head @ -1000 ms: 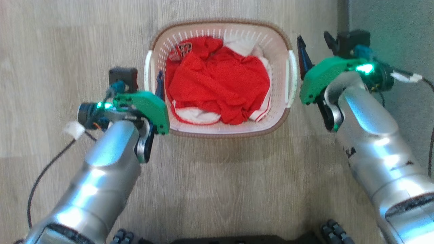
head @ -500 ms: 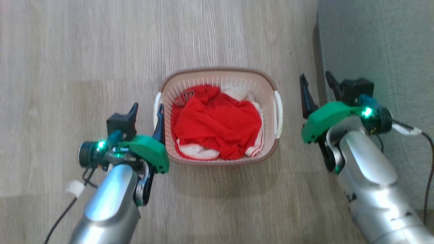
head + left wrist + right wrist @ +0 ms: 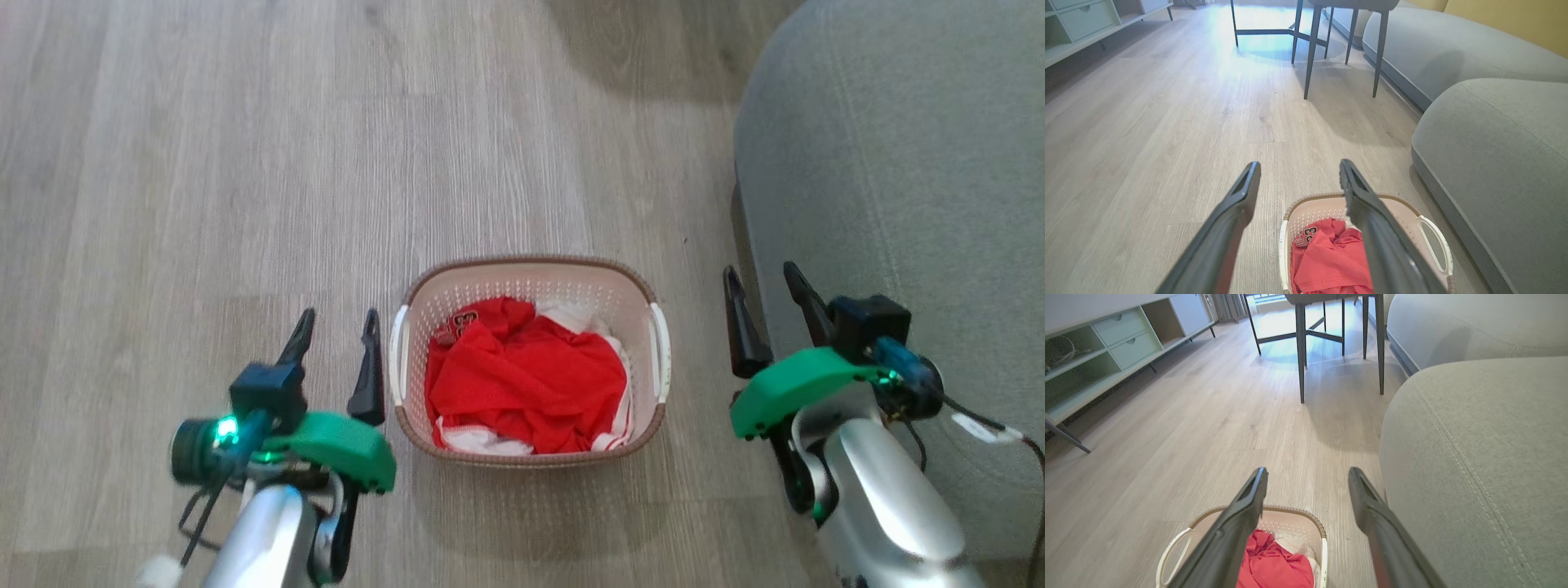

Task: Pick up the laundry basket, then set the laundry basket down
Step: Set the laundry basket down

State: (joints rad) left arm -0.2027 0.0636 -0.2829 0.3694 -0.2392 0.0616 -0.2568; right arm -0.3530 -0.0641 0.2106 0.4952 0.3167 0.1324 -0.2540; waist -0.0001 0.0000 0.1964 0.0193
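Red garment (image 3: 1331, 265) bears print, not legible.

Left gripper (image 3: 338, 322) and right gripper (image 3: 759, 278) both hold their fingers (image 3: 369, 367) spread wide apart — tips forward, silver forearms (image 3: 890, 506) behind them.

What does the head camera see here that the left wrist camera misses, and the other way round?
Head view: the right gripper, open beside the grey sofa, and the whole laundry basket from above, standing apart between both arms. Left wrist view: dark table legs and a pale drawer cabinet farther off. Shared: the left gripper, open, the basket with red clothing, the sofa and the wooden floor.
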